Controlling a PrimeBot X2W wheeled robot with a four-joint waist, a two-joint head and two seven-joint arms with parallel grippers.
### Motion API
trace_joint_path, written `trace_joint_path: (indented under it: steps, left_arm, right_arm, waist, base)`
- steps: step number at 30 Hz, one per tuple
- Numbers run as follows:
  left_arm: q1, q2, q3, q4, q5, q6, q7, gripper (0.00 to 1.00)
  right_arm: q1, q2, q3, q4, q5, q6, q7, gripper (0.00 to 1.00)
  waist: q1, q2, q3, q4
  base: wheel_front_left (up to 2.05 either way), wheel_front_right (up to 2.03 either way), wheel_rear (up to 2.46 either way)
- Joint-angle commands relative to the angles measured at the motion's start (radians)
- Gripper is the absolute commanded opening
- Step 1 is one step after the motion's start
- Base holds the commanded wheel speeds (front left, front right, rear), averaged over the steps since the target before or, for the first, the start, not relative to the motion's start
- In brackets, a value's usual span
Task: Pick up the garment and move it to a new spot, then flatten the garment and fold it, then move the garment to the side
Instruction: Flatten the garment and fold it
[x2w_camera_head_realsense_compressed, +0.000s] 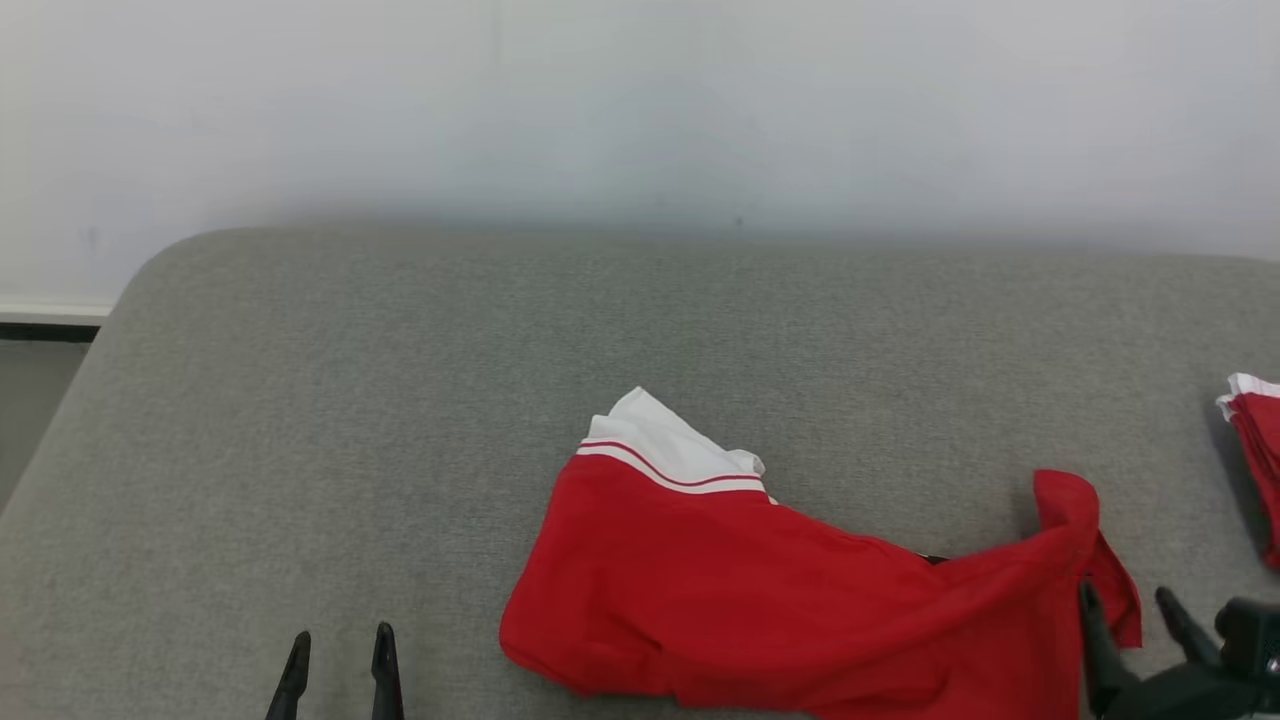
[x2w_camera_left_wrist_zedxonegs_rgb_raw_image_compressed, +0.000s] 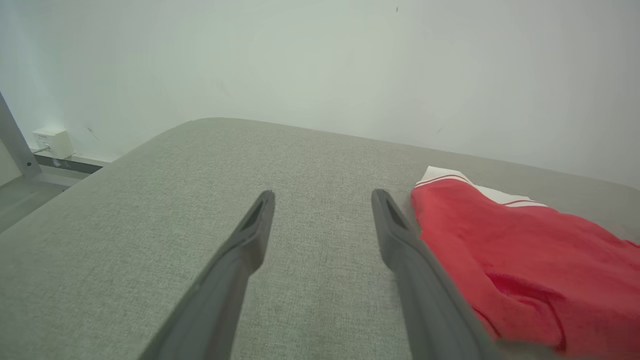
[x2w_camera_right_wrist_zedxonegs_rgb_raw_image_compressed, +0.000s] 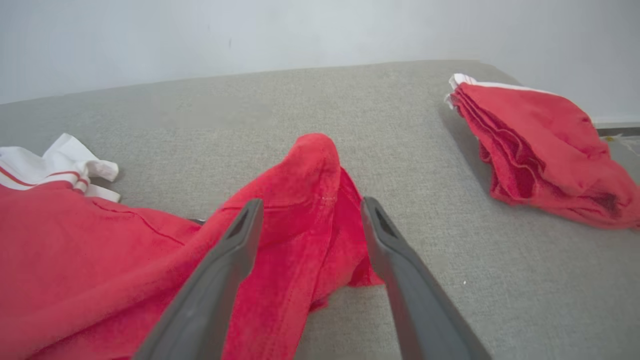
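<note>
A red garment (x2w_camera_head_realsense_compressed: 760, 600) with a white, red-striped collar lies crumpled on the grey padded table (x2w_camera_head_realsense_compressed: 400, 400), a peak of cloth standing up at its right end. My right gripper (x2w_camera_head_realsense_compressed: 1130, 605) is open at that end, and the raised fold (x2w_camera_right_wrist_zedxonegs_rgb_raw_image_compressed: 305, 200) sits just ahead of and between its fingers (x2w_camera_right_wrist_zedxonegs_rgb_raw_image_compressed: 235, 250), which do not pinch it. My left gripper (x2w_camera_head_realsense_compressed: 340, 645) is open over bare table, left of the garment. In the left wrist view the garment (x2w_camera_left_wrist_zedxonegs_rgb_raw_image_compressed: 525, 260) lies just right of the right finger (x2w_camera_left_wrist_zedxonegs_rgb_raw_image_compressed: 400, 240).
A second red garment (x2w_camera_head_realsense_compressed: 1255, 450) with white trim lies folded at the table's right edge; in the right wrist view this folded pile (x2w_camera_right_wrist_zedxonegs_rgb_raw_image_compressed: 545, 145) is at the upper right. A white wall (x2w_camera_head_realsense_compressed: 640, 100) runs behind the table. The table's rounded left corner (x2w_camera_head_realsense_compressed: 150, 270) drops to the floor.
</note>
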Motion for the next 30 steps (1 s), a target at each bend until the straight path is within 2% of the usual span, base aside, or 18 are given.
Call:
trace_joint_path:
  steps: [1,5,6,10,18,24,30]
  left_arm:
    - [-0.013,-0.001,0.0,0.0,-0.003,0.003,-0.003,1.0]
    - [-0.013,-0.001,-0.005,0.006,-0.001,0.002,-0.003,1.0]
    - [-0.011,-0.001,-0.005,0.01,0.0,0.0,-0.003,1.0]
    - [-0.007,-0.001,-0.003,0.012,0.003,-0.001,-0.003,1.0]
    - [0.01,-0.001,0.014,0.02,-0.003,0.005,-0.003,1.0]
    - [-0.023,-0.001,0.004,0.074,-0.01,-0.011,-0.003,1.0]
    - [-0.188,0.003,-0.03,0.25,-0.007,-0.033,0.035,1.0]
  right_arm:
    - [0.024,0.007,0.006,0.015,0.002,-0.003,-0.021,1.0]
    - [0.059,0.017,0.017,0.053,-0.005,-0.003,-0.081,1.0]
    - [0.076,0.02,0.014,0.062,-0.012,-0.003,-0.138,1.0]
    - [0.099,0.022,0.007,0.07,-0.02,-0.003,-0.232,1.0]
    - [0.137,0.023,0.073,0.111,-0.06,-0.003,-0.466,1.0]
    - [0.114,0.023,0.107,0.133,-0.062,-0.003,-0.488,1.0]
    - [0.098,0.023,0.122,0.126,-0.064,-0.003,-0.484,1.0]
  waist:
    - [0.0,0.0,0.0,-0.023]
    - [0.0,0.0,-0.012,-0.034]
    - [0.0,0.0,-0.021,-0.036]
    - [0.0,0.0,-0.03,-0.037]
    - [0.0,0.0,-0.051,-0.053]
    - [0.0,0.0,-0.062,-0.083]
    - [0.0,0.0,-0.054,-0.121]
  base:
    - [0.0,0.0,0.0]
    - [0.0,0.0,0.0]
    - [0.0,0.0,0.0]
    - [0.0,0.0,0.0]
    - [0.0,0.0,0.0]
    - [0.0,0.0,0.0]
    - [0.0,0.0,0.0]
